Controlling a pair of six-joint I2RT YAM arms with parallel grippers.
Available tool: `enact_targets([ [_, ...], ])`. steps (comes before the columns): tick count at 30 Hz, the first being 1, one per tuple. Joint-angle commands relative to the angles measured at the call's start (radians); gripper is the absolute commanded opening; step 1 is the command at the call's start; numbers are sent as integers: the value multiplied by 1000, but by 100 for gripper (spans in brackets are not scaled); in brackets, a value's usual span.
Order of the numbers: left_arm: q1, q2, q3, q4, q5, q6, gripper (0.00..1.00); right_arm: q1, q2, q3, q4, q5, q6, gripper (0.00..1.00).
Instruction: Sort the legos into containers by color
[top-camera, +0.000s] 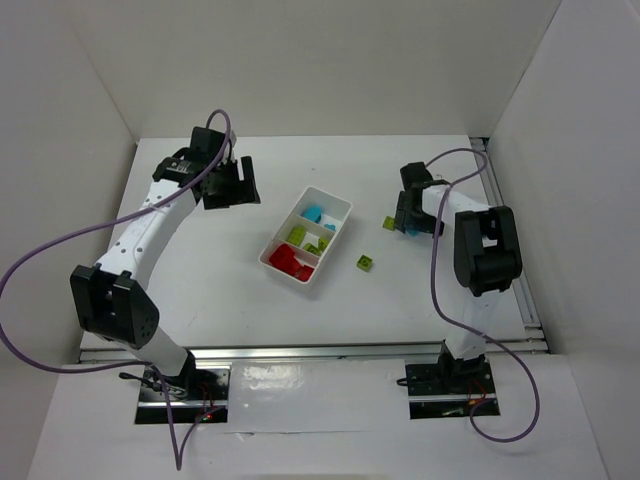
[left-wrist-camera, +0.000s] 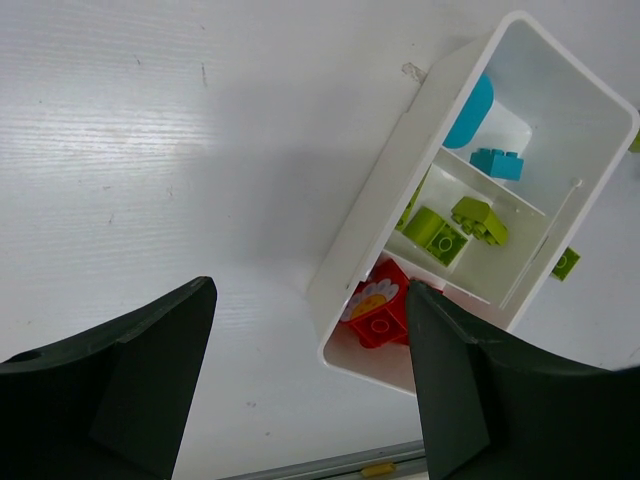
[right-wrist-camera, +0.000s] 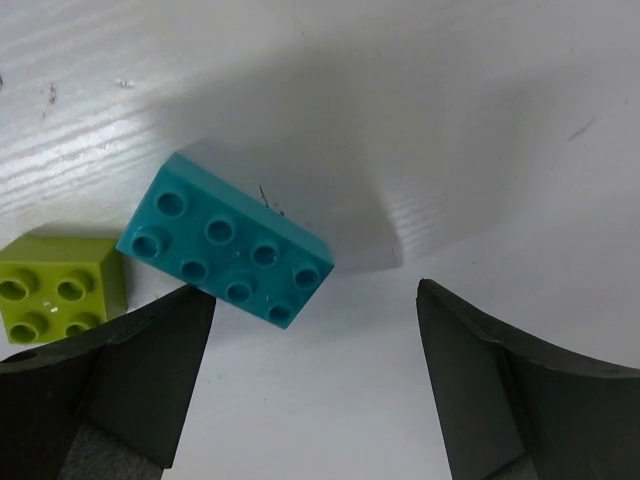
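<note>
The left gripper (top-camera: 228, 185) hung spread and empty over the table, well left of the tray (top-camera: 285, 225). The tray was partly filled and looked correctly sorted: red bricks (top-camera: 290, 262) in the near compartment, green bricks (top-camera: 308, 238) in the middle, cyan pieces (top-camera: 314, 213) at the far end. Three bricks lay outside, as far as could be seen. A loose green brick (top-camera: 366, 263) sat near the tray's right side. Farther right, a second green brick (right-wrist-camera: 60, 288) lay just beside a cyan brick (right-wrist-camera: 225, 240). The right gripper (right-wrist-camera: 310, 380) hovered spread above the cyan brick, pinching nothing. Sorting seemed mostly done, with those three to go.
</note>
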Motion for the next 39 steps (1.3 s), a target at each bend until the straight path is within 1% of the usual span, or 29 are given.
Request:
enact_targets([
  [1, -12, 13, 53, -9, -6, -2, 86, -22, 31, 19, 60, 31, -68, 89],
  [2, -13, 13, 53, -9, -6, -2, 86, -34, 40, 30, 72, 31, -68, 89],
  [4, -13, 13, 62, -9, -6, -2, 86, -48, 50, 39, 115, 15, -92, 84],
  [7, -13, 22, 62, -9, -6, -2, 86, -74, 62, 39, 167, -53, -93, 72],
  [9, -13, 22, 62, -9, -6, -2, 86, -74, 73, 50, 181, -82, -93, 72],
  [14, -22, 22, 62, -9, -6, -2, 86, -74, 83, 36, 230, -105, -93, 63],
  [15, -22, 22, 62, -9, -6, -2, 86, -74, 74, 36, 230, -105, -93, 57],
  [17, -22, 22, 62, -9, -6, -2, 86, -74, 65, 24, 250, -114, -93, 52],
  [18, -22, 22, 62, -9, -6, -2, 86, -74, 56, 15, 250, -128, -93, 42],
  [20, -22, 22, 62, -9, -6, -2, 86, -74, 56, 15, 250, -128, -80, 32],
  [22, -22, 22, 62, -9, -6, -2, 86, -74, 24, 15, 235, -128, -70, 24],
  [23, -22, 22, 62, -9, -6, -2, 86, -74, 8, 15, 222, -128, -56, 22],
  [25, -22, 22, 62, -19, -16, -2, 86, -56, -60, 6, 209, -128, -28, 22],
  [27, -22, 22, 62, -19, -28, 7, 86, -7, -120, -7, 198, -138, -15, 21],
  [28, -22, 22, 62, -19, -38, 7, 86, 21, -182, -7, 198, -138, -2, 21],
  [29, -22, 22, 62, -28, -38, 7, 86, 53, -208, -17, 189, -118, -2, 21],
  [30, -22, 13, 71, -28, -48, 7, 86, 117, -231, -17, 179, -93, 9, 21],
  [31, -22, 13, 71, -28, -48, 7, 86, 147, -265, -17, 179, -84, 19, 21],
  [35, -22, 13, 71, -28, -58, 7, 86, 289, -276, 47, 179, -84, 29, 21],
  [39, -22, -5, 62, -28, -58, 7, 86, 418, -207, 128, 169, -73, 29, 22],
])
